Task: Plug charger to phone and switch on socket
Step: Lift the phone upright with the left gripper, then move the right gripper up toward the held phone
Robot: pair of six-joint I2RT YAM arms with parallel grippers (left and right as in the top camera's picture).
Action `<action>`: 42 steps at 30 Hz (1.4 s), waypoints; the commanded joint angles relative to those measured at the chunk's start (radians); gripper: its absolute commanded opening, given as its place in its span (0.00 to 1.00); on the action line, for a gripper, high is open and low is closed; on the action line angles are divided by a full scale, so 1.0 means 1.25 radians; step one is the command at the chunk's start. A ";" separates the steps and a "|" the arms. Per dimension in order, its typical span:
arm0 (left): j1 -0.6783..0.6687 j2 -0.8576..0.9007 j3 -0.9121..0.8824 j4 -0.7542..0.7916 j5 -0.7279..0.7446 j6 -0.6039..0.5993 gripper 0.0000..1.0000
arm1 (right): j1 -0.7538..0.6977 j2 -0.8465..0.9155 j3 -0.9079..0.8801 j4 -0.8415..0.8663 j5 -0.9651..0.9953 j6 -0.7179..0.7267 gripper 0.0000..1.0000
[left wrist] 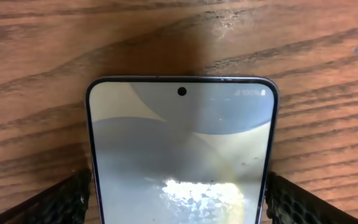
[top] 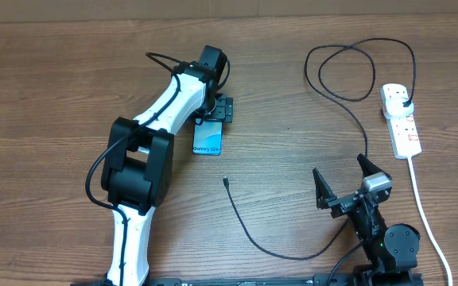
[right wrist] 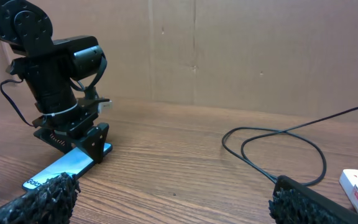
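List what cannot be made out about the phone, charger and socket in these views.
- Overhead: far end of the phone, hidden under the left gripper.
- Left wrist: phone's lower end, cut off by the bottom edge.
- Overhead: switch positions on the socket, too small.
- Right wrist: socket cut off by the right edge.
- Overhead: tip of the charger, orientation too small to tell.

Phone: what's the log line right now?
phone flat on table | left end effector straddles it | cable tip unplugged | right end effector open

Robot lab, by the look of it — a robot arm (top: 145,151) at a wood table (top: 54,79), cardboard wall (right wrist: 260,50) behind.
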 commanded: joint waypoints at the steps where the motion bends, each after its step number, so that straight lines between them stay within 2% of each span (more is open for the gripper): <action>1: -0.008 0.026 -0.026 -0.004 0.000 -0.026 0.92 | -0.002 -0.007 -0.008 0.005 -0.006 -0.001 1.00; 4: -0.018 0.026 -0.026 -0.018 0.035 -0.003 0.92 | -0.002 -0.007 -0.008 0.005 -0.007 -0.001 1.00; 9: -0.026 0.026 -0.027 -0.037 0.029 -0.007 0.93 | -0.002 -0.007 -0.008 0.005 -0.027 0.000 1.00; 12: -0.027 0.026 -0.027 -0.035 0.029 -0.007 0.86 | -0.002 -0.007 -0.008 0.005 -0.030 0.007 1.00; 14: -0.027 0.026 -0.027 -0.035 0.030 -0.007 0.80 | -0.002 -0.007 -0.008 0.007 -0.034 0.061 1.00; 18: -0.028 0.026 -0.029 -0.036 0.029 -0.007 0.89 | -0.002 -0.007 -0.008 0.007 -0.034 0.129 1.00; 22: -0.028 0.026 -0.041 -0.029 0.029 -0.008 0.90 | -0.002 -0.007 -0.008 0.007 -0.034 0.129 1.00; 25: -0.028 0.026 -0.043 -0.024 0.034 -0.014 0.80 | -0.002 -0.007 -0.008 0.008 -0.065 0.129 1.00; 29: -0.021 0.026 -0.030 -0.038 0.047 -0.012 0.77 | -0.002 -0.007 0.000 0.010 -0.081 0.156 1.00; 33: 0.002 0.026 0.011 -0.081 0.162 0.024 0.77 | -0.002 0.010 0.056 -0.003 -0.081 0.233 1.00; 36: 0.027 0.026 0.034 -0.113 0.287 0.032 0.77 | -0.002 0.085 0.159 -0.088 -0.081 0.252 1.00; 38: 0.043 0.026 0.035 -0.115 0.371 0.050 0.77 | -0.002 0.163 0.240 -0.121 -0.081 0.251 1.00; 41: 0.057 0.026 0.035 -0.114 0.435 0.051 0.77 | -0.002 0.276 0.350 -0.164 -0.081 0.251 1.00; 42: 0.063 0.026 0.035 -0.114 0.471 0.051 0.76 | -0.002 0.350 0.425 -0.211 -0.081 0.251 1.00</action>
